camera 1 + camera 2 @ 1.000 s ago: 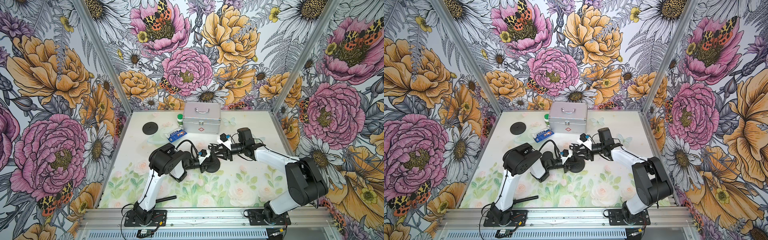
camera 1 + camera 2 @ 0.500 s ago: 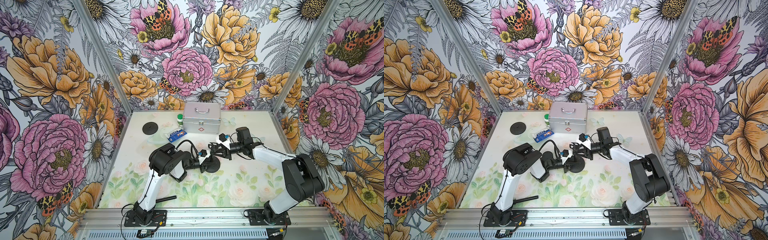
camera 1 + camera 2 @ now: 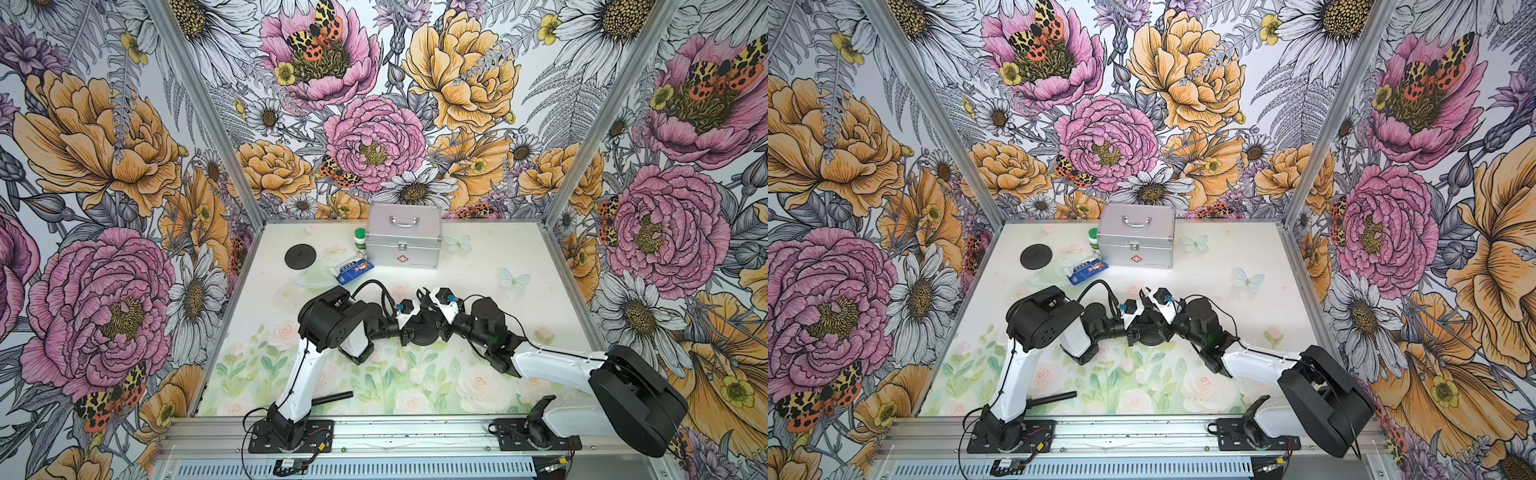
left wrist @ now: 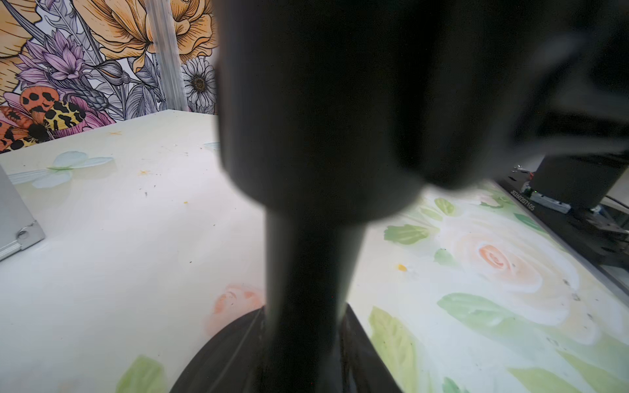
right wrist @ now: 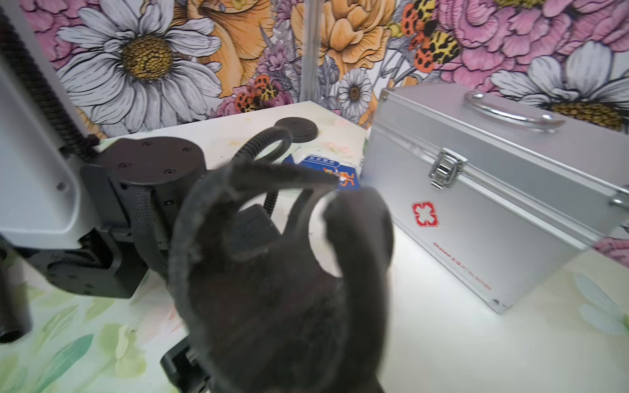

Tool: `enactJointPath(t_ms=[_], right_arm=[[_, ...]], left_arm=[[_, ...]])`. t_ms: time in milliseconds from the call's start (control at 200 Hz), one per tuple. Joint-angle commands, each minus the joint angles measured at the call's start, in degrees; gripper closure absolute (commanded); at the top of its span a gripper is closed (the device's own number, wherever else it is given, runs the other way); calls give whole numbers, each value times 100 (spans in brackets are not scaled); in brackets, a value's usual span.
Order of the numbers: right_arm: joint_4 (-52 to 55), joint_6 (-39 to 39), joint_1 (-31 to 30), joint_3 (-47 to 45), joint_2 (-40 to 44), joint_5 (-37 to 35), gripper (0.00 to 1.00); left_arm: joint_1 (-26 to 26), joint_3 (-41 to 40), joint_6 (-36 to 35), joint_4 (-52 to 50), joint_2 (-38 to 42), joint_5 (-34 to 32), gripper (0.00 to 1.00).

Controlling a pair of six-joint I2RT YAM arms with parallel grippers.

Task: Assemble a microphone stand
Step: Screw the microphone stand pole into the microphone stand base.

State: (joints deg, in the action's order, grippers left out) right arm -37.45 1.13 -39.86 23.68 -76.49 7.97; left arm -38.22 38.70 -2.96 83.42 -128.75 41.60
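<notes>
Matte black microphone stand (image 3: 423, 337) at centre of table (image 3: 478, 257): round disc base (image 4: 218, 360), smooth upright pole (image 4: 306, 272). Left gripper (image 3: 409, 332) clamped narrow on pole. Blurred U-shaped mic clip (image 5: 272, 279) before right gripper (image 3: 434, 326), grip unclear. Ribbed aluminium case (image 5: 493, 211): red cross, lettering unreadable.

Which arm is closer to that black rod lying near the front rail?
Left. The left arm rises right beside the black rod; the right arm is far off on the opposite side.
</notes>
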Motion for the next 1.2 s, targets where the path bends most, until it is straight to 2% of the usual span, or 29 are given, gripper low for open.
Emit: enactJointPath(t_ms=[0, 20, 85, 120, 170, 230, 325, 490, 570, 620, 735, 801, 886, 951, 1006, 1071, 1126, 1196], right_arm=[[95, -474, -190, -202, -352, -1435, 100], [83, -380, -185, -192, -358, -1241, 99], [186, 70, -124, -152, -314, -472, 79], [343, 286, -54, -105, -269, -60, 73], [598, 653, 205, -26, -175, 948, 63], [806, 972, 582, 50, -76, 2014, 59], [1206, 1339, 1178, 282, -72, 3116, 51], [2375, 2120, 1726, 1187, -513, 4592, 48], [3461, 2688, 1783, 1875, -820, 5063, 47], [4008, 3001, 1796, 2240, -1007, 5186, 48], [4049, 3037, 1855, 2502, -1296, 5424, 50], [4037, 3081, 1864, 2573, -1388, 5430, 55], [4035, 3123, 1864, 2597, -1445, 5397, 79], [4034, 3096, 1859, 2565, -1428, 5282, 89], [4027, 3067, 1849, 2491, -1368, 5142, 93], [3877, 2854, 1804, 2325, -1253, 4727, 99], [3520, 2482, 1726, 2071, -1127, 4219, 100], [2407, 1474, 1449, 1481, -910, 2945, 100]], left_arm=[[-85, -34, -15, -251, -252, 58, 66], [-94, -42, -31, -254, -249, 62, 66], [-81, -64, -66, -255, -237, 40, 66], [-72, -77, -76, -252, -220, 42, 66], [-73, -82, -72, -249, -208, 41, 66], [-98, -116, -91, -250, -202, 25, 66], [-120, -160, -188, -255, -180, -5, 66], [-111, -179, -176, -256, -158, 3, 66], [-127, -196, -221, -255, -156, 5, 66], [-105, -200, -219, -254, -142, 7, 66], [-102, -188, -196, -256, -157, 48, 66], [-107, -200, -224, -250, -168, 49, 66], [-70, -197, -211, -250, -155, 35, 66], [-63, -187, -188, -254, -168, 48, 66], [-83, -187, -195, -251, -179, 59, 66], [-78, -189, -199, -255, -194, 54, 66], [-63, -180, -189, -250, -189, 48, 66], [-63, -155, -162, -248, -201, 54, 66]])
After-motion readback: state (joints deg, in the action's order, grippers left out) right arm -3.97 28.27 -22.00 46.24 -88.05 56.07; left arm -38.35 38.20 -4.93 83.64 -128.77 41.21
